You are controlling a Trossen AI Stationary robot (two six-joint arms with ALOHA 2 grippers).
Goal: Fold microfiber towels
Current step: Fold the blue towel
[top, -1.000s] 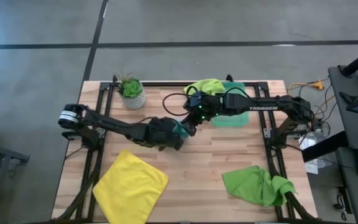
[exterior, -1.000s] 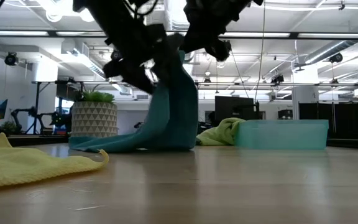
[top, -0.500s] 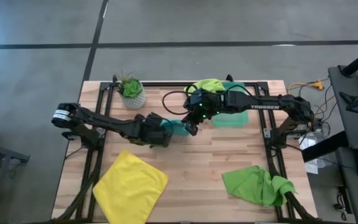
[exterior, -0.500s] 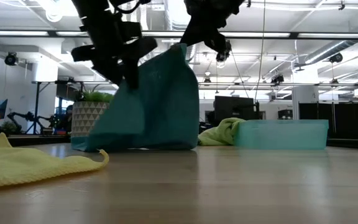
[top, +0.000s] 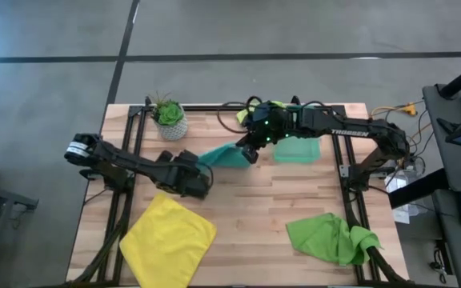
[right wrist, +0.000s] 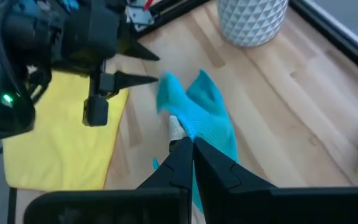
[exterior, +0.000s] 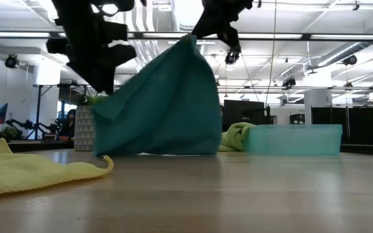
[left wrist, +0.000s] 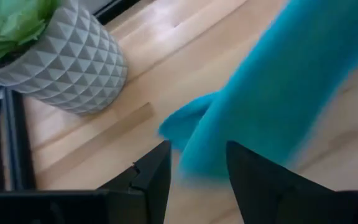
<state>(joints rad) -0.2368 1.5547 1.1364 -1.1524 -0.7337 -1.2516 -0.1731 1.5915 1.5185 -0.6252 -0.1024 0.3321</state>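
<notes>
You have the floppy teal microfiber towel [top: 221, 154] hanging beside the grey geometric plant pot [top: 171, 126]: right gripper [top: 249, 154] pinches one corner, left gripper [top: 204, 170] is part open, not holding it yet; soft and light, it sags, so grip at corners.

The table [top: 254, 200] is pale butcher-block wood, smooth with a faint sheen, framed by matt black metal rails [top: 122, 192]. The teal towel [exterior: 160, 103] is soft, fuzzy matt cloth, as are the yellow towel [top: 166, 240] and the crumpled lime towel [top: 330, 236] near the front edge. The bin [exterior: 293, 139] is translucent green plastic, slightly glossy. The plant pot [left wrist: 70, 65] looks matt grey with a faceted surface.
</notes>
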